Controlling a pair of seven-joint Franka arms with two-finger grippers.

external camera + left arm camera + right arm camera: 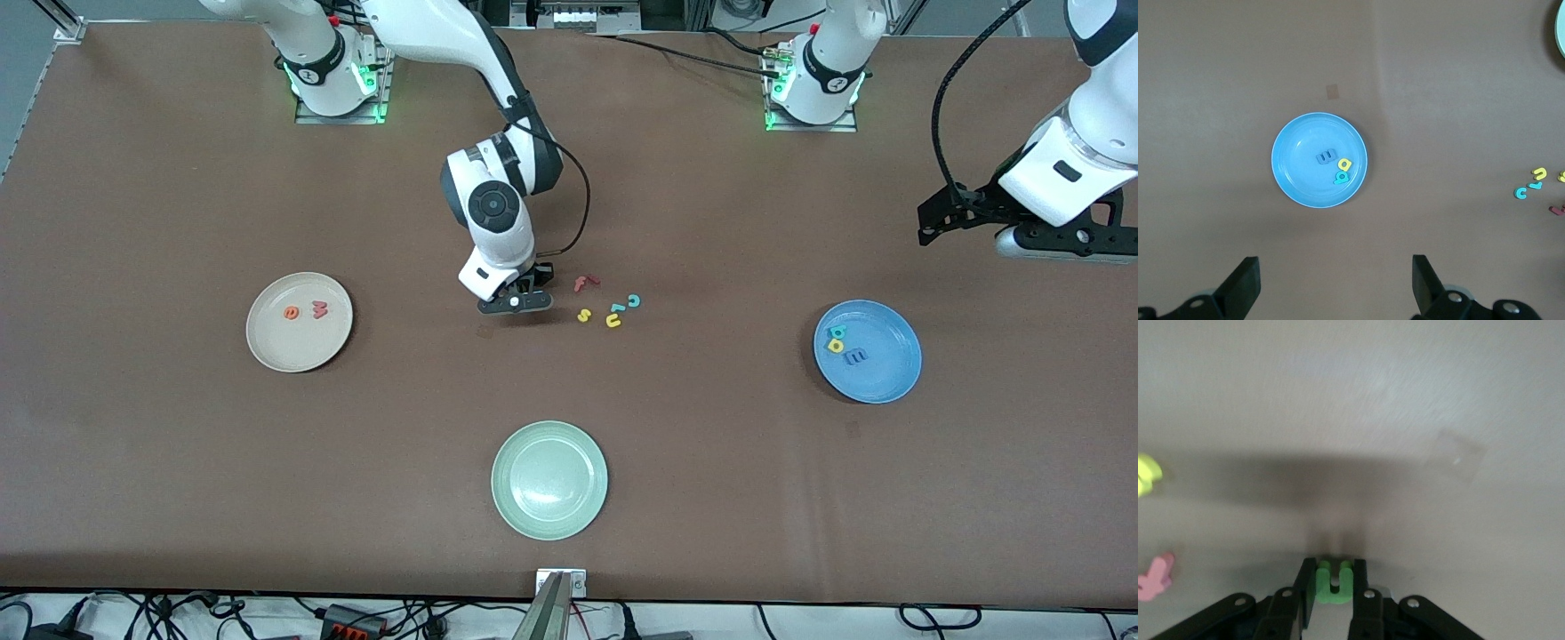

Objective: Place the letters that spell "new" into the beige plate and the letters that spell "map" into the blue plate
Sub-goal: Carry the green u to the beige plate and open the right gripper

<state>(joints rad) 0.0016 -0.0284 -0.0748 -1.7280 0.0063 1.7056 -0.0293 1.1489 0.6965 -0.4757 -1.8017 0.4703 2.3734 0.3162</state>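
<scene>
Fingers of the right gripper (1333, 587) clamped on the green n (1333, 581), low over the surface beside the spare letters (609, 307). Foam: light, soft, likely slips if squeezed off-centre; grip across the legs looks sound. Open surface to the beige plate (267, 342); e (291, 312) and w (319, 308) leave room. Left gripper (1335, 283) waits released above the blue plate (1295, 180).

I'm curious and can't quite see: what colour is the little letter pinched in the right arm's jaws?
Green: the n, clearest in the right wrist view.

Brown table (178, 462) (three plates, loose letters).
</scene>
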